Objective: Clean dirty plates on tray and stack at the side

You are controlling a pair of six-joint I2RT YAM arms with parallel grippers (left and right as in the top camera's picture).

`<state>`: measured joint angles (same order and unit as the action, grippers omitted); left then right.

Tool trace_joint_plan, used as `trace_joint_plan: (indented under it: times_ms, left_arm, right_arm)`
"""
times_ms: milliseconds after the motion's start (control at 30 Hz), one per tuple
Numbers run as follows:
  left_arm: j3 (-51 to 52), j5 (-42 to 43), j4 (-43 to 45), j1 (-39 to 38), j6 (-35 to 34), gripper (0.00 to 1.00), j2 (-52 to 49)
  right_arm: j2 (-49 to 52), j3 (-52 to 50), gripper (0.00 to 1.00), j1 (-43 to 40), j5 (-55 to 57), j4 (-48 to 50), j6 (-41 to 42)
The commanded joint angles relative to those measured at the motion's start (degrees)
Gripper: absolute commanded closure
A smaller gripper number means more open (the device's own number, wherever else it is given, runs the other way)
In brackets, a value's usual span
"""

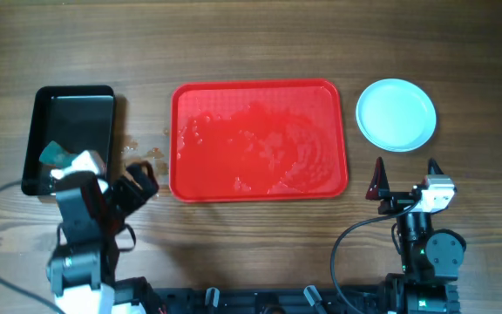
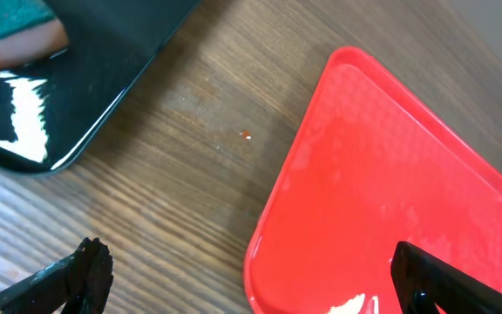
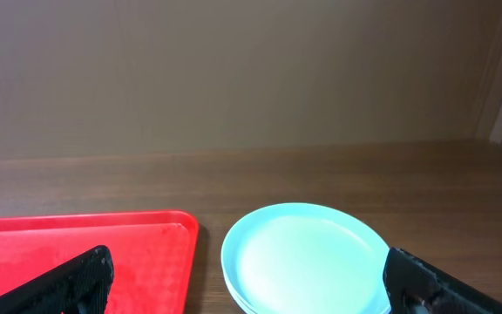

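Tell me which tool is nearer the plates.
Right. The right tool sits close to the plates, just on the robot's side of them. The left tool is on the other side of the tray, by its left edge.

Large flat red plastic rectangular tray (image 2: pixel 382 192) filling the right, rounded corner low, glossy black rectangular tray (image 2: pixel 85 78) upper left, teal sponge (image 2: pixel 7 19) inside, wood-grain table (image 2: pixel 190 192) between, tiny orange speck (image 2: pixel 246 134), left gripper (image 2: pixel 249 288) spread wide.

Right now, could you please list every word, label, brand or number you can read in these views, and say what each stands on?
None: no readable text, label, brand or number shows on the red tray, the plates, the black tray or the wooden table.
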<state>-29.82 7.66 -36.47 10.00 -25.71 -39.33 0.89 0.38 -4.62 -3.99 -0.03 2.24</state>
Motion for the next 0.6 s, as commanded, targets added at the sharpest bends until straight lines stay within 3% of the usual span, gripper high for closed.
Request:
trace_joint_plan:
  times_ms: [0,567]
  left_arm:
    - [4.90,-0.81,0.33,-0.33,1.33,0.00,5.75]
    - [13.11,-0.92,9.03,-7.23,3.10,0.00,22.77]
  right_arm:
    - [-0.68,-0.09,0.00,-0.37,0.83,0.11,-0.74]
    - [-0.68,-0.09,0.00,-0.37,0.81,0.11,-0.74]
